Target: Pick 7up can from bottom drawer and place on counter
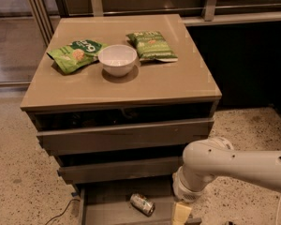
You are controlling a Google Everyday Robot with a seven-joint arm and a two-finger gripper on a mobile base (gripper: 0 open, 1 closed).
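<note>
While the 7up can (142,204) lies on its side on the grey floor of the pulled-out bottom drawer (107,206), the pincer (181,213) hangs low just to its right, apart from it. Only a pale part of the pincer shows at the lower edge of the view, so I cannot tell how far open it is. On the tabletop (145,86), a white bowl (117,59) sits between one green snack bag (76,54) and a second snack bag (151,45).

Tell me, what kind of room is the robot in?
Probably an office snack corner: the counter holds two green snack bags and a white bowl, and a 7up can lies in the open bottom drawer, where the gripper hangs beside it.
</note>
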